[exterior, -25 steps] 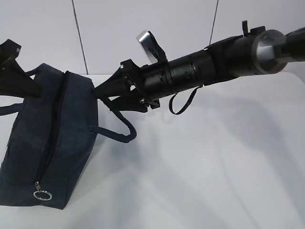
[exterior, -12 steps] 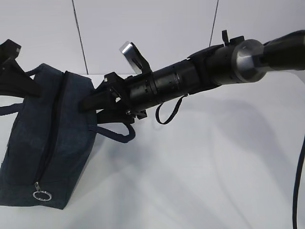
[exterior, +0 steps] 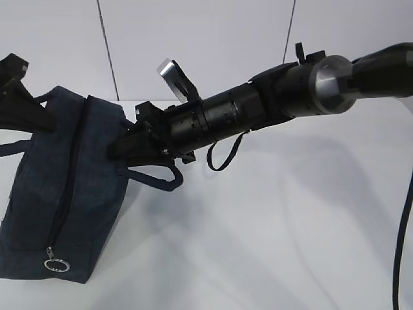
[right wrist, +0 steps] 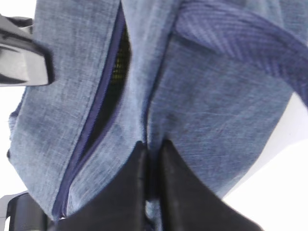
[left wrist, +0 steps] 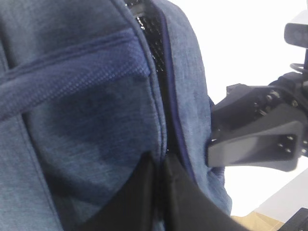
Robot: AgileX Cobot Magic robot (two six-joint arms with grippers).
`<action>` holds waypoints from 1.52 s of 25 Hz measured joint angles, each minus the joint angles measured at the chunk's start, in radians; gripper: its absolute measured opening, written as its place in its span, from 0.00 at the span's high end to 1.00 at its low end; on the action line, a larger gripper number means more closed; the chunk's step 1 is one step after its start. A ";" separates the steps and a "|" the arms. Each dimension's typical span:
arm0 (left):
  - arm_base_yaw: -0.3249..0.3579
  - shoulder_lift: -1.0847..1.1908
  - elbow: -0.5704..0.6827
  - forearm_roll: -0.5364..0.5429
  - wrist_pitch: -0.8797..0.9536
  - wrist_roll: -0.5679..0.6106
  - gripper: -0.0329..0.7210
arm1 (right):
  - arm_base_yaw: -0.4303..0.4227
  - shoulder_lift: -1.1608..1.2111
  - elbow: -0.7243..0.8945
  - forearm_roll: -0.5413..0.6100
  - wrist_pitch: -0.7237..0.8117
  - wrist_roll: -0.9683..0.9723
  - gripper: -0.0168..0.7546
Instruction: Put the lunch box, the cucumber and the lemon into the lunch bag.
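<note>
Where the exterior view ends at its left edge, the left pincer [exterior: 39, 119] is cut off, only its dark body and fingers showing against the lunch bag's upper left corner; its wrist view shows the two fingers [left wrist: 139, 192] clenched on a fold of the bag's fabric beside the zipper. One lunch bag [exterior: 64, 194] stands on the white table [exterior: 290, 226] at the left, dark navy, its zipper line running from the top toward a metal ring pull [exterior: 57, 264] near the bottom front. Two loop handles [exterior: 155, 177] can be counted, one on each side. Through the slightly parted zipper something yellow-green shows inside, behind dark mesh. To the right, the right pincer [exterior: 119, 152] reaches across to the bag's right top edge; in its wrist view its fingers [right wrist: 132, 187] pinch a ridge of fabric next to the zipper. No writing is legible anywhere.
</note>
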 joint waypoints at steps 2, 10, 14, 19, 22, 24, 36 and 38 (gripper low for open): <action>0.000 0.000 0.000 0.000 0.000 0.000 0.95 | 0.000 0.002 0.000 0.000 -0.002 0.000 0.73; 0.000 0.000 0.000 0.000 0.000 0.006 0.95 | 0.000 0.002 0.000 -0.002 -0.019 0.000 0.98; 0.000 0.000 0.000 -0.039 0.000 0.058 0.95 | 0.000 -0.003 0.000 -0.016 -0.033 -0.019 0.99; 0.000 0.000 0.000 -0.089 -0.014 0.090 0.95 | 0.002 -0.067 0.000 -0.144 -0.101 0.014 0.99; -0.019 0.000 0.000 -0.096 -0.022 0.099 0.95 | 0.002 -0.114 0.000 -0.229 -0.124 0.046 0.99; -0.051 0.000 0.000 -0.097 -0.037 0.101 0.95 | 0.002 -0.143 0.000 -0.287 -0.130 0.066 0.99; -0.237 0.000 0.000 -0.172 -0.188 0.129 0.95 | -0.009 -0.336 0.037 -0.686 -0.157 0.284 0.99; -0.261 0.000 0.000 -0.192 -0.209 0.140 0.95 | -0.023 -0.369 0.077 -0.704 -0.169 0.300 0.99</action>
